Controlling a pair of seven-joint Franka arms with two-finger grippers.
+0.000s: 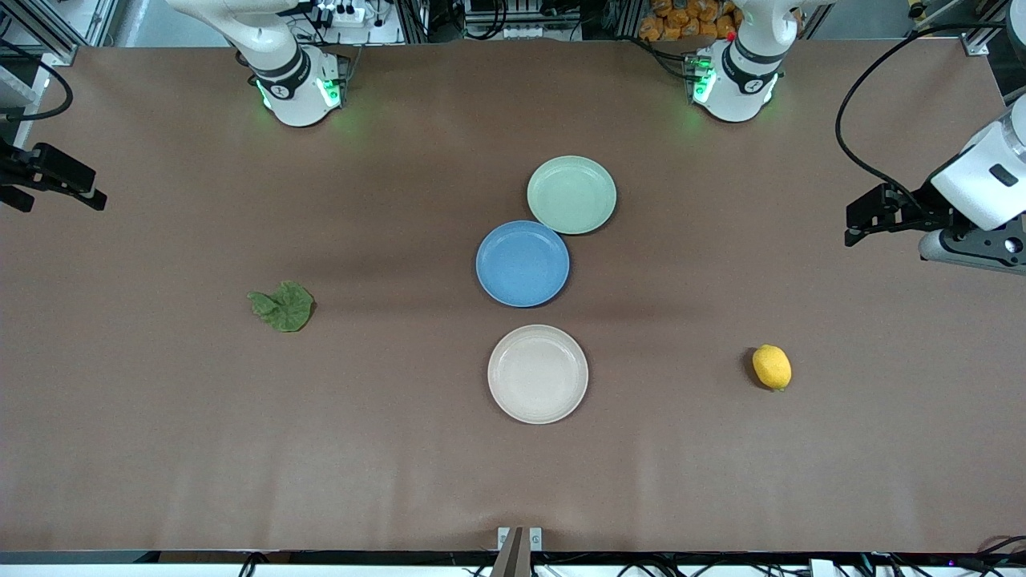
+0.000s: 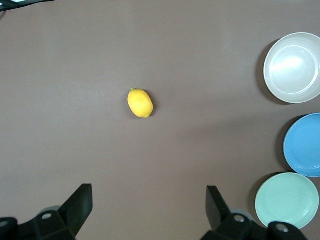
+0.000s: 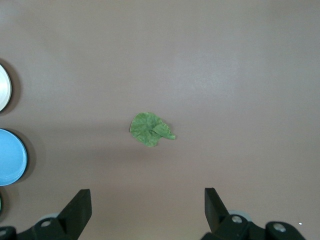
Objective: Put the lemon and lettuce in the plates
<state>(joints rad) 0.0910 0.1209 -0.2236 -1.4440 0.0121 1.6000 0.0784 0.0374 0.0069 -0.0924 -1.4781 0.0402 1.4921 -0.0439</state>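
The yellow lemon lies on the brown table toward the left arm's end; it also shows in the left wrist view. The dark-green lettuce lies toward the right arm's end and shows in the right wrist view. The mint plate and the beige-pink plate sit mid-table, both empty. My left gripper hangs open and empty, high over the table's end past the lemon. My right gripper hangs open and empty, high over the other end.
An empty blue plate lies between the mint and beige-pink plates, touching the mint one. The beige-pink plate is the nearest to the front camera. The arm bases stand along the table's back edge.
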